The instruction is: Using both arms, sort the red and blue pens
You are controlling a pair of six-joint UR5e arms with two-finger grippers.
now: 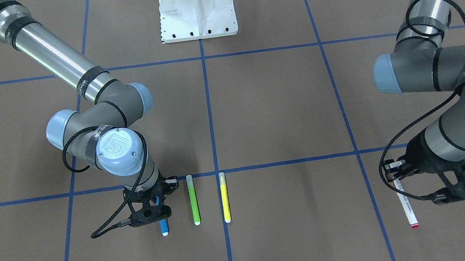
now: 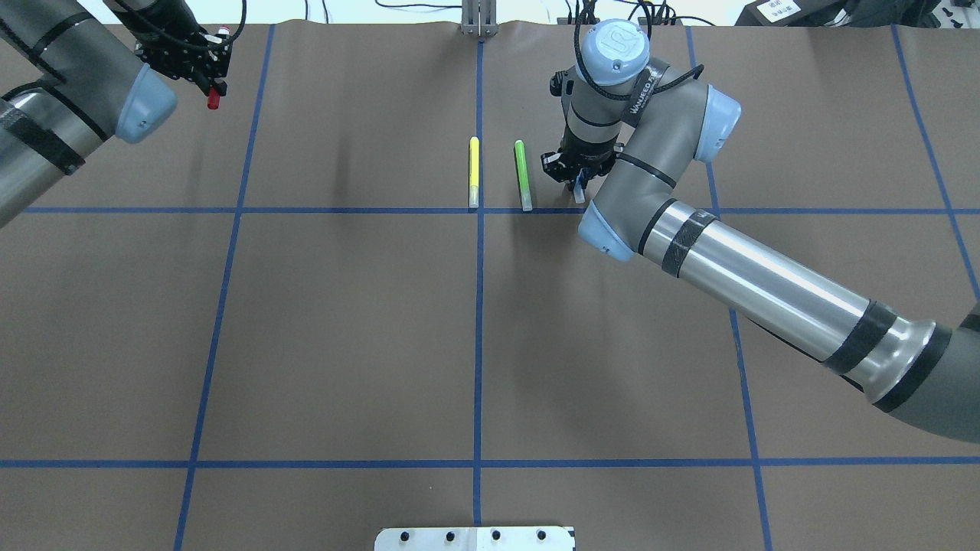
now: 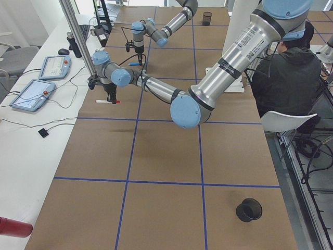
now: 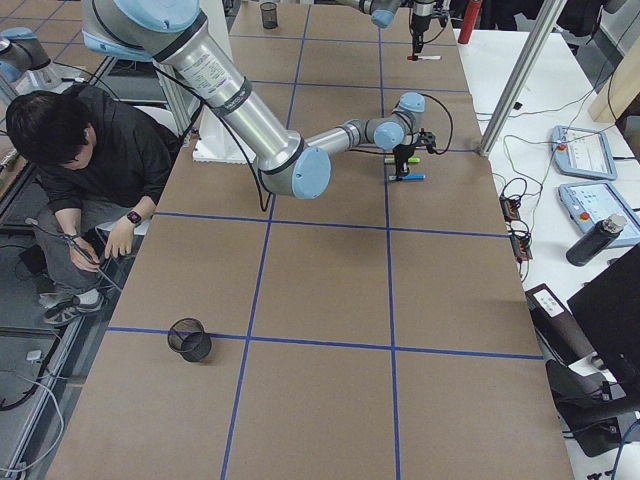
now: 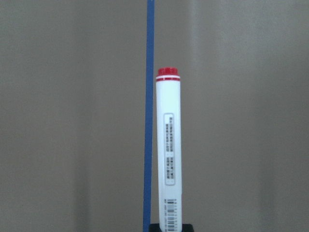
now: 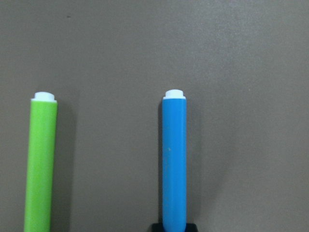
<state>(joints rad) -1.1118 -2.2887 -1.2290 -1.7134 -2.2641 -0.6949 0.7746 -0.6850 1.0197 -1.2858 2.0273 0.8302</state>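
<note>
**Both arms on their pens, red out wide and blue at the row**

Over to the right end effector (image 1: 155, 205), parked directly on top of the blue marker (image 6: 174, 159). In its wrist view the barrel runs straight from 6 to 12 o'clock, white tip at 12, the near end disappearing under the tool. So the long axis lines up with the tool and the fingers sit across it. Have they bitten yet? Yes, the jaws have just closed on the barrel.

The marker looks to be lying on the desk (image 2: 344, 329) with its shadow tight alongside. The green marker (image 6: 41, 164) lies parallel at its 9 o'clock, just beside but apart. The yellow marker (image 1: 224, 198) is one place further along the row. A straight lift looks like the call here, since any sideways drift risks nudging green.

At 10 o'clock on the overhead, the left end effector (image 2: 203, 80) is clamped on the red marker (image 5: 167, 96). It points to 12 in its wrist view, beside a blue tape line (image 5: 147, 121). That arm is well apart, so blue is the right arm's job.

As for writing, the white barrel's label (image 5: 168, 150) carries fine print and a barcode, too small to read. A "UR" logo shows on the right arm's joint cap (image 1: 115, 146).
</note>
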